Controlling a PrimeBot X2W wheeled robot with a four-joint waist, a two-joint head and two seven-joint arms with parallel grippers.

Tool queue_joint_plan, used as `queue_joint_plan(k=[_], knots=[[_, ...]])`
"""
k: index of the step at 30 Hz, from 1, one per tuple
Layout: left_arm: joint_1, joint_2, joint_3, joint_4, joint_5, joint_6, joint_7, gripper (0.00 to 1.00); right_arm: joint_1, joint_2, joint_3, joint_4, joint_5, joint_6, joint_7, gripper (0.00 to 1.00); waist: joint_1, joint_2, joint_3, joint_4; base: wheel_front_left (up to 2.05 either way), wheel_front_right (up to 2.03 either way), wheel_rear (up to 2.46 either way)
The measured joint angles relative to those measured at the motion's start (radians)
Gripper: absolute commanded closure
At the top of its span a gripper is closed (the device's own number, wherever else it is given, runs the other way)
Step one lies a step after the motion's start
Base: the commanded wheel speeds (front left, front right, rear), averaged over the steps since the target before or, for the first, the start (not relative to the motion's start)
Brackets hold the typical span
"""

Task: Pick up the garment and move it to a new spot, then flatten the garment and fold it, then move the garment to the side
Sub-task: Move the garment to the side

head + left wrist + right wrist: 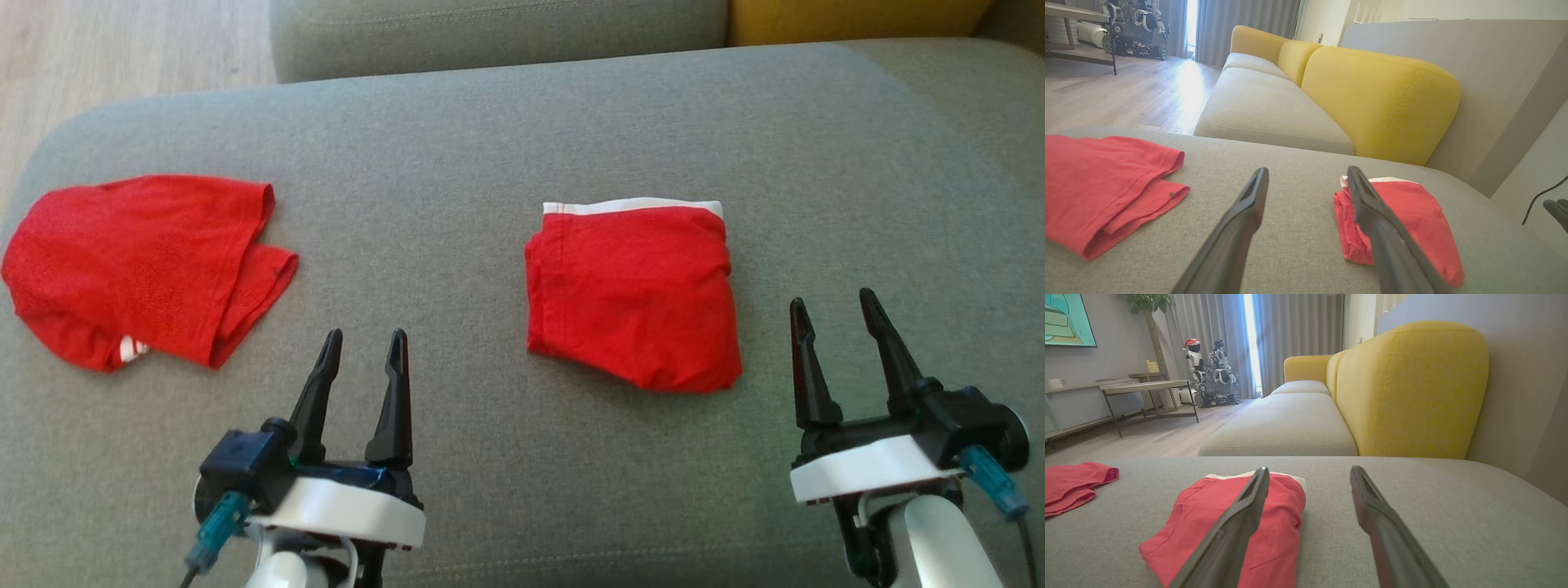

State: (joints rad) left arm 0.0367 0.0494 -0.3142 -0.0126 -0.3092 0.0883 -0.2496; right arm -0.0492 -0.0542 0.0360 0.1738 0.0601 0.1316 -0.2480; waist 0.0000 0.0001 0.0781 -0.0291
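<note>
Tools spread and empty over grey fabric sofa cushion (490, 139).
Head view: folded red cloth garment with white band (633, 294) between left tool (366, 335) and right tool (833, 298); rumpled red cloth garment (143, 265) far left. Left wrist view: folded garment behind one finger. Right wrist view: likewise.

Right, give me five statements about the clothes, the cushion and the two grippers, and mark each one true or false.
1. A folded garment and a rumpled garment, both red, lie on the grey cushion. True.
2. The right gripper is clamped on the folded garment. False: it is open and holds nothing.
3. The folded garment has a white band along its far edge. True.
4. The left gripper is shut. False: it is open, over bare cushion between the two garments.
5. The backrest behind the cushions is blue. False: the backrest is yellow.
</note>
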Motion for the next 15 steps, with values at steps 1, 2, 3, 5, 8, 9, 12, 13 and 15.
queue_joint_plan(k=[1, 2, 3, 5, 8, 9, 12, 13, 15], knots=[[0.000, 0.000, -0.001, 0.000, 0.000, 0.000, 0.000, 0.00, 0.000, 0.000, 0.001, 0.000, 0.000, 0.000, 0.000, 0.00, 0.0000, 0.0000, 0.002, 0.003, 0.00, 0.00, 0.00], [0.000, 0.000, -0.002, 0.000, 0.000, 0.000, 0.000, 0.00, -0.001, 0.000, 0.002, 0.000, 0.000, 0.000, 0.000, 0.00, 0.0000, 0.0000, 0.005, 0.006, 0.00, 0.00, 0.00], [-0.001, 0.000, -0.003, 0.000, 0.000, 0.000, 0.000, 0.00, -0.002, 0.000, 0.005, 0.000, 0.001, 0.000, 0.000, 0.00, 0.0000, 0.0000, 0.009, 0.008, 0.00, 0.00, 0.00], [-0.002, 0.000, -0.004, 0.001, 0.000, 0.000, 0.000, 0.00, -0.005, 0.000, 0.012, 0.003, 0.005, 0.000, 0.000, 0.00, 0.0000, 0.0000, 0.021, 0.012, 0.00, 0.00, 0.00], [-0.022, 0.000, -0.008, 0.004, 0.000, -0.002, 0.000, 0.00, -0.048, 0.001, 0.012, 0.054, 0.047, 0.000, 0.025, 0.00, 0.0000, 0.0000, 0.054, 0.024, 0.00, 0.00, 0.00], [-0.031, 0.000, -0.009, 0.004, 0.000, -0.003, 0.000, 0.00, -0.068, 0.001, 0.013, 0.072, 0.065, 0.000, 0.045, 0.00, 0.0000, 0.0000, 0.064, 0.028, 0.00, 0.00, 0.00], [-0.056, 0.000, -0.012, 0.005, 0.001, -0.010, 0.000, 0.00, -0.130, 0.001, 0.021, 0.123, 0.127, 0.000, 0.088, 0.00, 0.0000, 0.0000, 0.097, 0.040, 0.00, 0.00, 0.00], [-0.063, 0.000, -0.013, 0.006, 0.002, -0.010, 0.000, 0.00, -0.151, 0.001, 0.021, 0.142, 0.156, 0.000, 0.105, 0.00, 0.0000, 0.0000, 0.108, 0.045, 0.00, 0.00, 0.00], [-0.074, 0.000, -0.015, 0.008, 0.002, -0.011, 0.000, 0.00, -0.189, 0.001, 0.014, 0.180, 0.218, 0.000, 0.117, 0.00, 0.0000, 0.0000, 0.131, 0.054, 0.00, 0.00, 0.00]])
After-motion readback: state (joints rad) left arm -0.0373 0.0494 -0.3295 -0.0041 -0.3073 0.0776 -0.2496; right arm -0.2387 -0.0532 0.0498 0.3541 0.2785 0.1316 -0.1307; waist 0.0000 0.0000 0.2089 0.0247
